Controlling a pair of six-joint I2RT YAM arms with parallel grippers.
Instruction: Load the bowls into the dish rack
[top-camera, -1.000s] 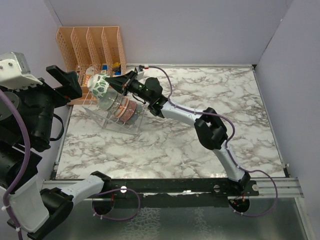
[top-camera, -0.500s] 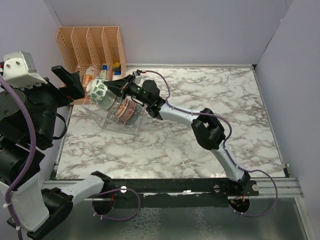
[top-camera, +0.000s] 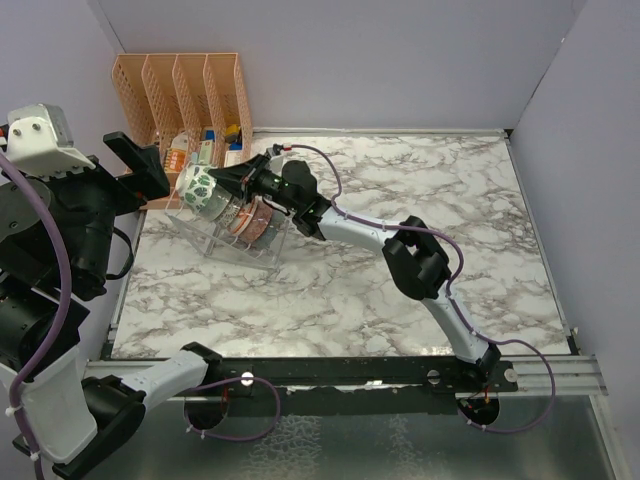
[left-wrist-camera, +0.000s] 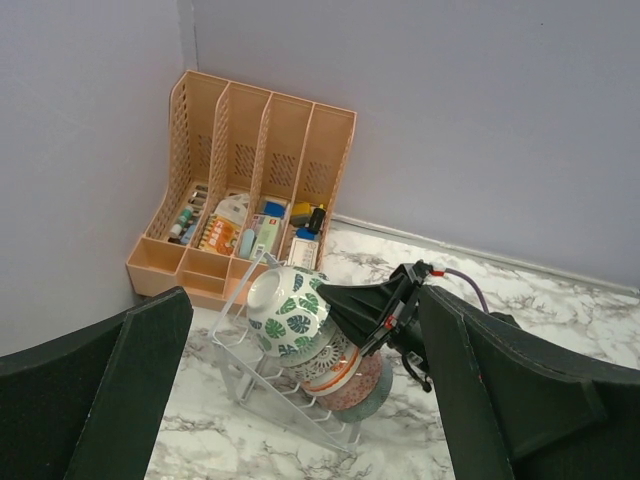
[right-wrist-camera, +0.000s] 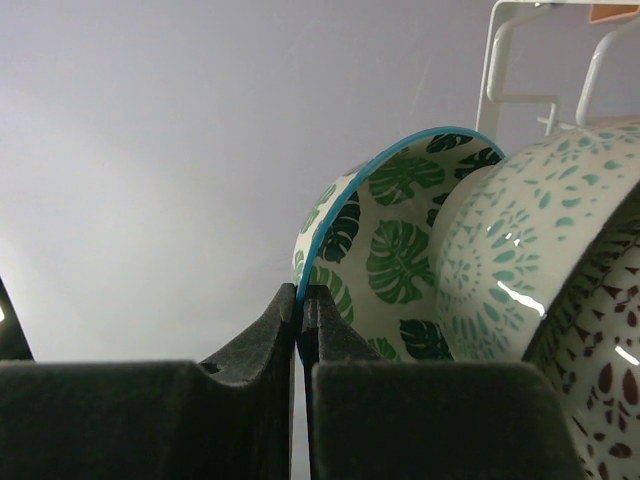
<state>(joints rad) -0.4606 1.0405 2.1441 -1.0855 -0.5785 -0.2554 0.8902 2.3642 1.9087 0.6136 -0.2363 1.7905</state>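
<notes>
My right gripper (top-camera: 224, 180) is shut on the rim of a white bowl with green leaves and a blue rim (top-camera: 200, 186), holding it tilted over the left end of the clear dish rack (top-camera: 225, 246). It also shows in the left wrist view (left-wrist-camera: 288, 312) and the right wrist view (right-wrist-camera: 385, 265). The leaf bowl rests against a teal-green dotted bowl (right-wrist-camera: 500, 260). Behind that sit an orange-banded bowl (left-wrist-camera: 338, 370) and a reddish-brown bowl with a grey-blue inside (left-wrist-camera: 368, 388). My left gripper (top-camera: 135, 168) is open and empty, raised high at the left.
An orange slotted file organizer (top-camera: 185, 90) with small bottles stands in the back left corner, just behind the rack. Purple walls close the left, back and right. The marble tabletop (top-camera: 420, 190) stretches right of the rack.
My right gripper has lowered the leaf bowl slightly against the stacked bowls in the rack. The left arm shifted slightly a second ago, then stayed still.
</notes>
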